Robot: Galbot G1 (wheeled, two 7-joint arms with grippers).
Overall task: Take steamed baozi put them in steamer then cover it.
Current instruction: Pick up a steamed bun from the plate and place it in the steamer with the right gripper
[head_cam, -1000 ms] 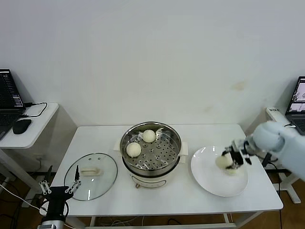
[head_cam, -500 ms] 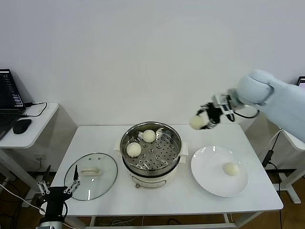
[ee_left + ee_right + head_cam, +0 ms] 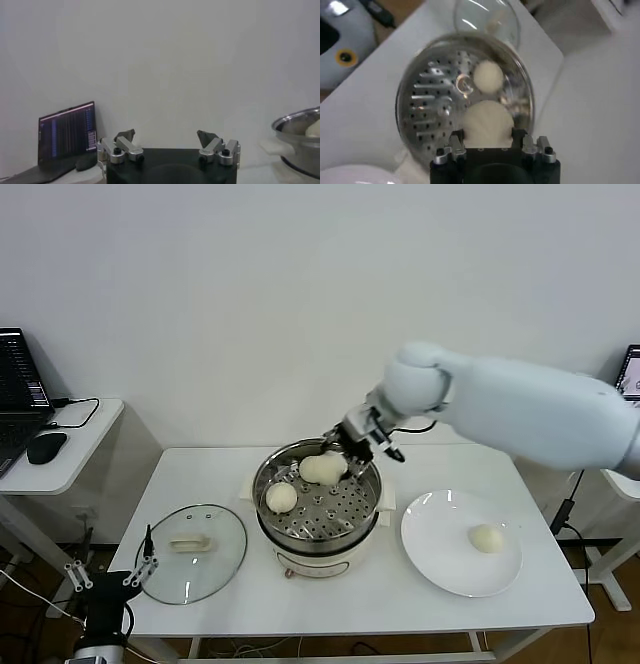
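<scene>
The steamer (image 3: 340,514) stands mid-table on its white base. One baozi (image 3: 281,497) lies at its front left and another (image 3: 308,471) at the back. My right gripper (image 3: 343,452) hangs just over the steamer's back part, shut on a third baozi (image 3: 331,466). In the right wrist view that baozi (image 3: 486,122) sits between the fingers above the steamer (image 3: 427,107), with one baozi (image 3: 488,76) beyond it. A fourth baozi (image 3: 486,538) lies on the white plate (image 3: 430,529). The cover (image 3: 192,551) lies flat on the table at the left. My left gripper (image 3: 105,582) is open, parked above the table's front left corner.
A side table with a laptop (image 3: 18,374) and mouse (image 3: 45,448) stands at the far left. The left wrist view shows my left gripper (image 3: 167,135), the laptop (image 3: 67,132) and the steamer's rim (image 3: 297,122). A wall runs behind the table.
My right gripper has lifted a baozi from the plate, carried it up and left, and brought it down over the steamer's back part. One baozi stays on the plate.
</scene>
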